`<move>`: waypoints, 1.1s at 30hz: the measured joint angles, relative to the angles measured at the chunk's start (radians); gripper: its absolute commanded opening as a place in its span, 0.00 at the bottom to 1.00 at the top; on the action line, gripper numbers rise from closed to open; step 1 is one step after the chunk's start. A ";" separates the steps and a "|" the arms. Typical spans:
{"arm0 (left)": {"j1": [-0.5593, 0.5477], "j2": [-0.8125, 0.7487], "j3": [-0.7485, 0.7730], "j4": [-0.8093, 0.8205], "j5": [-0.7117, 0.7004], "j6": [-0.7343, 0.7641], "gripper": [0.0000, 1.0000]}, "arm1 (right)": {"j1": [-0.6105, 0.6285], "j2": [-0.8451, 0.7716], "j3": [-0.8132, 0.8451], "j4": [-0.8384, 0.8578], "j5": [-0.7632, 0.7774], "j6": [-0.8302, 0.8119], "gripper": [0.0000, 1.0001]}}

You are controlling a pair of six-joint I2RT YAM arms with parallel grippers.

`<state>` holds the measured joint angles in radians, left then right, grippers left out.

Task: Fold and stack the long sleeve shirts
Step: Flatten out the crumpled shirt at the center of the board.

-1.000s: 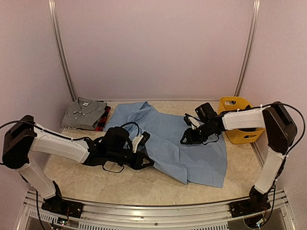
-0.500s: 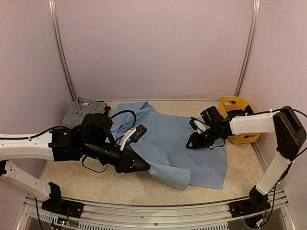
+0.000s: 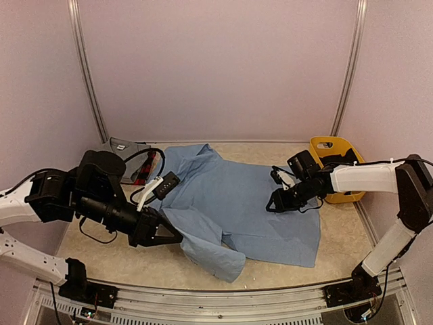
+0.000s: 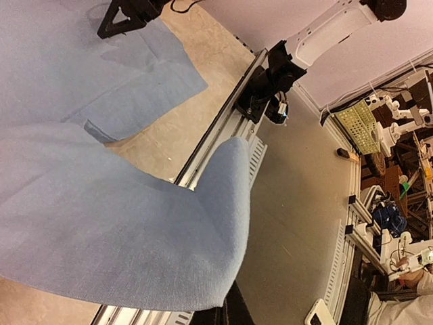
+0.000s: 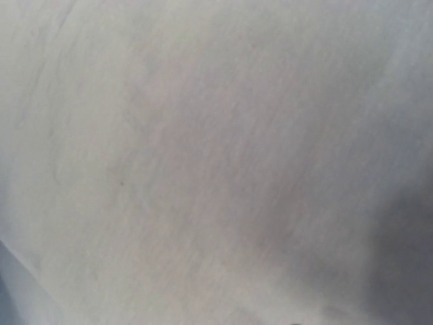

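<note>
The light blue shirt (image 3: 243, 196) is gripped near the table's (image 3: 128, 265) front edge by the clamped left gripper (image 3: 174, 237); the right gripper's opening cannot be told.

Pinched in your left claw (image 3: 172, 235), the light blue shirt (image 3: 250, 203) is matt woven cloth with a fine, even weave. Under your right claw (image 3: 272, 203) the same cloth lies smooth. Beyond the right claw, the yellow basket (image 3: 331, 145) is faintly glossy plastic. The tabletop (image 3: 149, 264) beneath the left claw looks matt and mottled.
</note>
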<state>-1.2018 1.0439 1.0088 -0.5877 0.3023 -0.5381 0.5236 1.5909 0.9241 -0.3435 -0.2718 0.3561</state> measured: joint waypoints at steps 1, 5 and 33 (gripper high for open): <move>0.000 -0.023 0.015 -0.022 -0.013 -0.002 0.00 | 0.000 -0.001 0.000 -0.002 0.000 -0.001 0.41; 0.000 -0.106 0.055 -0.072 -0.025 -0.005 0.00 | 0.000 -0.001 0.000 -0.021 0.008 -0.008 0.41; -0.010 0.320 0.000 -0.104 0.156 0.243 0.04 | -0.055 0.127 0.036 -0.104 0.304 -0.001 0.39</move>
<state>-1.2121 1.3643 1.0084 -0.6914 0.4583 -0.2951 0.4686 1.7184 0.9604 -0.4473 0.0322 0.3553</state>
